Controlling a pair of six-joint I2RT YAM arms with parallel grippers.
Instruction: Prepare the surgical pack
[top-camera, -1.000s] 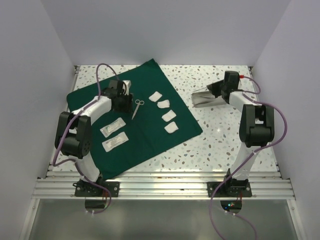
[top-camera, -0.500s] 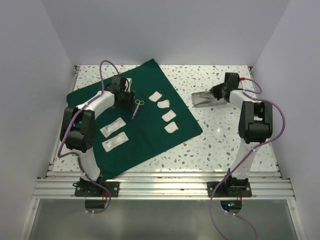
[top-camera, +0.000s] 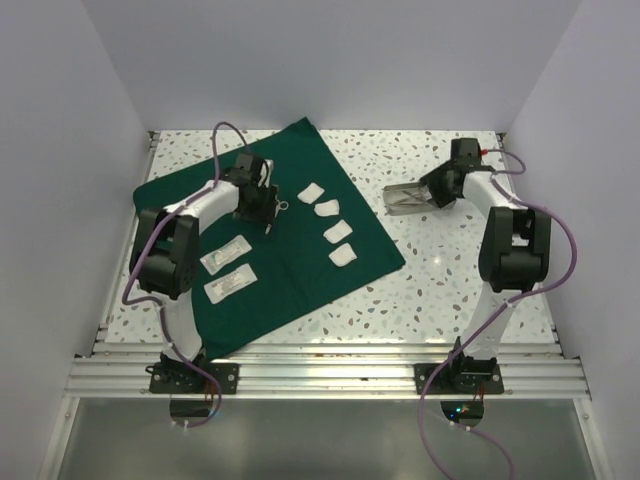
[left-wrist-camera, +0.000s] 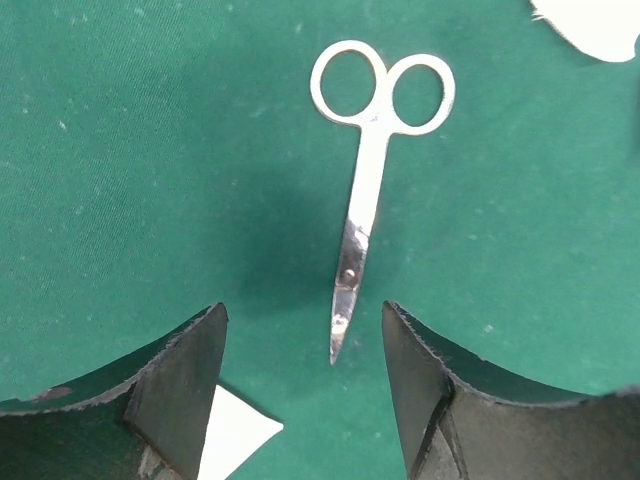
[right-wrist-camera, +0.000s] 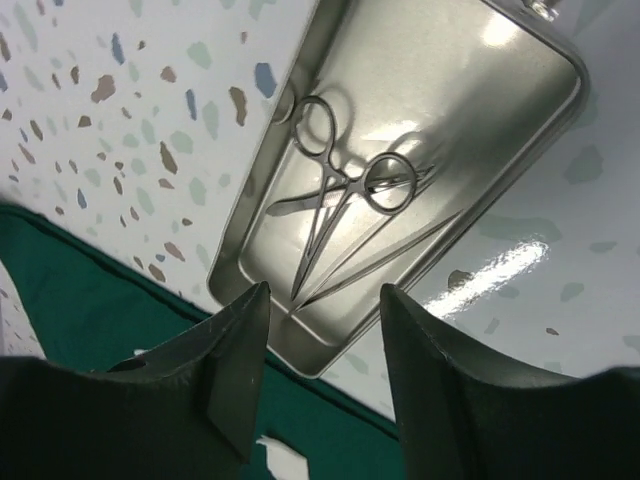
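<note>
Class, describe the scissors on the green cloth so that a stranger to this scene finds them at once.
Start at the dark green drape on the left half of the table. Between its column of white gauze pads and two white packets lie small steel scissors. They are the only metal thing on the cloth; the other instruments lie in a steel tray off it.

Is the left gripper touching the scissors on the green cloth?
Apart. The left wrist view shows the left gripper open, the scissors lying between its fingers, with green drape visible on both sides of the blades.
</note>
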